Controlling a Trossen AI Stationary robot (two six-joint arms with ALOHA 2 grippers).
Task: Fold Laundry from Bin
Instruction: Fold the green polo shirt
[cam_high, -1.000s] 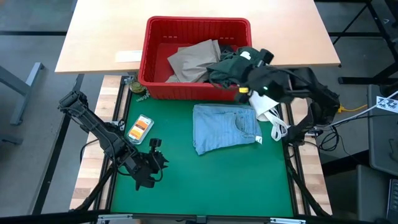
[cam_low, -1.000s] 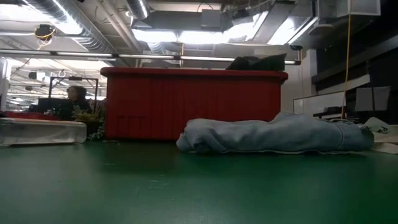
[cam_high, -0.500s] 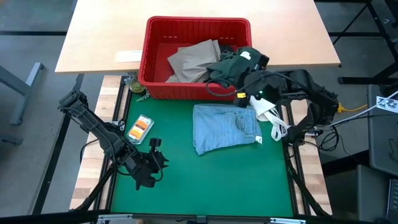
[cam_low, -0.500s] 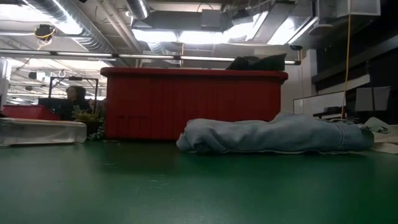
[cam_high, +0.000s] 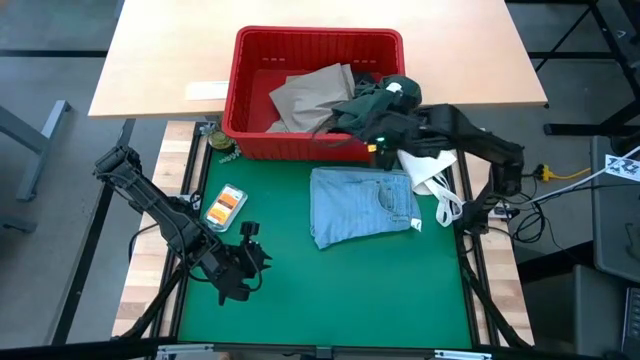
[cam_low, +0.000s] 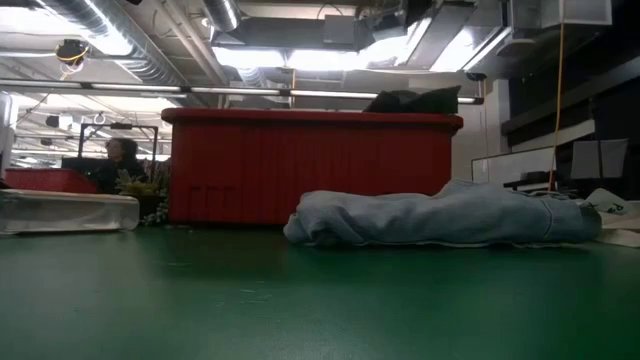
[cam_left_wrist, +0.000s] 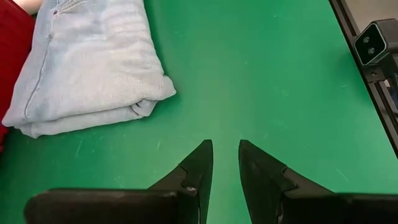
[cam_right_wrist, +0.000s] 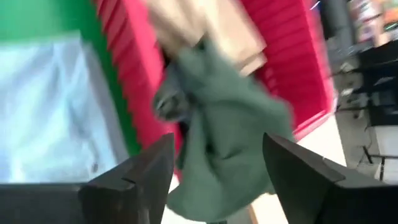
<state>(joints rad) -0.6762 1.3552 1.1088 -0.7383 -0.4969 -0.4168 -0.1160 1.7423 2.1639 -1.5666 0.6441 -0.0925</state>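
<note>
Red bin (cam_high: 250, 90) as landmark: dark green garment (cam_high: 365, 108) draped over its near-right corner, right gripper (cam_right_wrist: 214, 180) above it, fingers wide, empty. Folded light blue jeans (cam_high: 362, 205) just in front. Left gripper (cam_left_wrist: 225, 163) farther front-left, narrow gap, empty.

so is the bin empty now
No, the high view shows tan trousers lying inside the bin, with a dark green garment draped over its right front corner.
</note>
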